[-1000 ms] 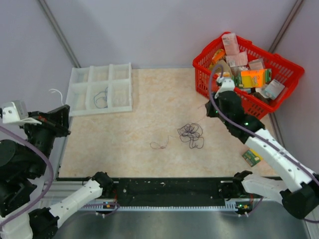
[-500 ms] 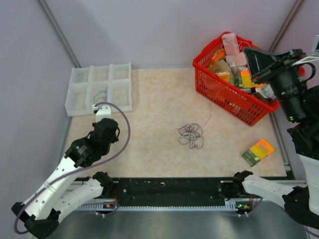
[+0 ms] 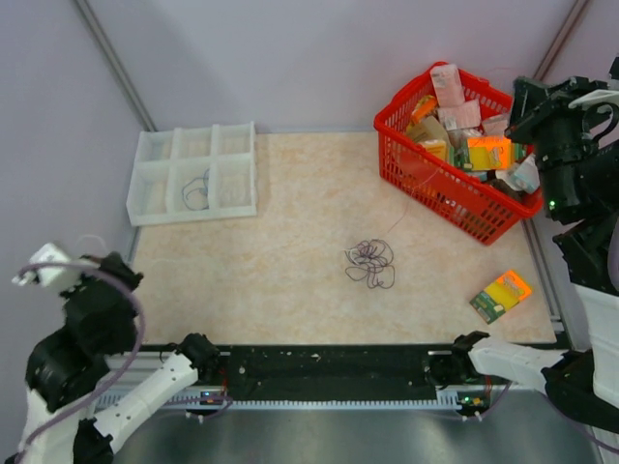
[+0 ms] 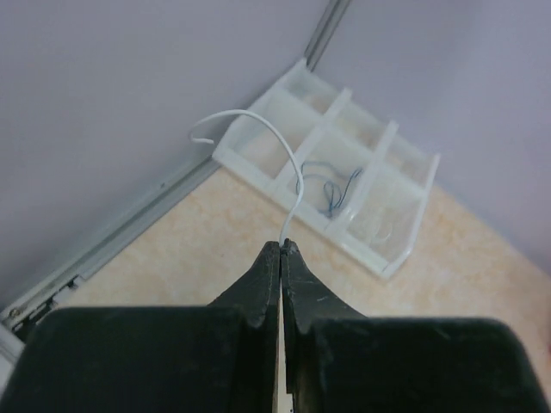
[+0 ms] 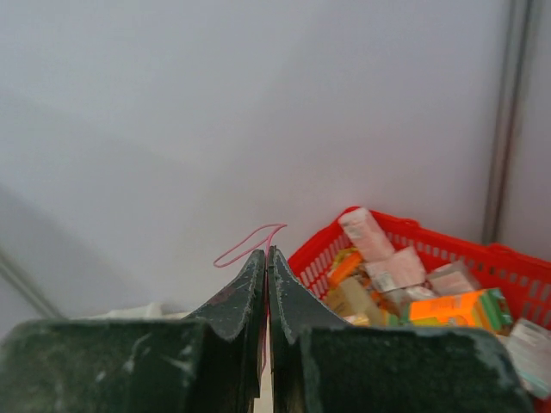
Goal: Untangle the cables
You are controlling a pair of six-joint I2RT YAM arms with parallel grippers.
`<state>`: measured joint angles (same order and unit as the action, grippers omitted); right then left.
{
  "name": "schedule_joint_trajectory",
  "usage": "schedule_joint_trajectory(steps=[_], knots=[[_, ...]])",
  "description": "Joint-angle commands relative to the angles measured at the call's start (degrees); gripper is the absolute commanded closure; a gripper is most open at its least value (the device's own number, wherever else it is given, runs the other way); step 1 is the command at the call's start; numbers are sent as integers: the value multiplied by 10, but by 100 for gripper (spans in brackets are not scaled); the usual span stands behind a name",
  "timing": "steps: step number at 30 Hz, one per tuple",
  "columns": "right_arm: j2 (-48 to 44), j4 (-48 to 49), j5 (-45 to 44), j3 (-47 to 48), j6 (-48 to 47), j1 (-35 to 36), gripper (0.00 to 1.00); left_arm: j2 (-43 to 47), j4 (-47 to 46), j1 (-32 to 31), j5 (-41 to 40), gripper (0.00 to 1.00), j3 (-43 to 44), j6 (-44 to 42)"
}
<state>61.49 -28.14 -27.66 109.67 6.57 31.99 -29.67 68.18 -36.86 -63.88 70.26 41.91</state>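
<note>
A small knot of dark thin cables point(image 3: 370, 261) lies on the tabletop, near its middle. A fine strand leads from it up toward the basket. My left gripper point(image 4: 281, 243) is shut on the end of a pale white cable point(image 4: 284, 146), which arcs up in front of the tray. In the top view the left gripper point(image 3: 118, 271) is at the table's near-left corner. My right gripper point(image 5: 266, 250) is shut on a thin pink cable point(image 5: 274, 226) that loops past its tips. It is raised beside the basket at the far right point(image 3: 524, 99). A blue-dark cable point(image 3: 196, 188) lies in the tray, also visible in the left wrist view point(image 4: 331, 185).
A white compartment tray point(image 3: 193, 135) stands at the far left, also in the left wrist view point(image 4: 405, 215). A red basket point(image 3: 426, 179) full of packets stands at the far right, also in the right wrist view point(image 5: 405, 232). An orange-green packet point(image 3: 503, 295) lies at the right edge.
My left arm has pulled back from beside the tray to the near-left corner, holding the white cable. My right gripper has risen high at the far right.
</note>
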Motion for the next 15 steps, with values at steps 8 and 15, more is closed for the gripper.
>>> schedule_joint_trajectory(steps=[8, 15], knots=[[-8, 99, -186, -66, -167, -51, 100, 162, -278, -1, -99, 100, 8, -320], [-14, 52, -115, -153, -44, -167, 100, 78, -240, -1, -110, 100, 43, -415]])
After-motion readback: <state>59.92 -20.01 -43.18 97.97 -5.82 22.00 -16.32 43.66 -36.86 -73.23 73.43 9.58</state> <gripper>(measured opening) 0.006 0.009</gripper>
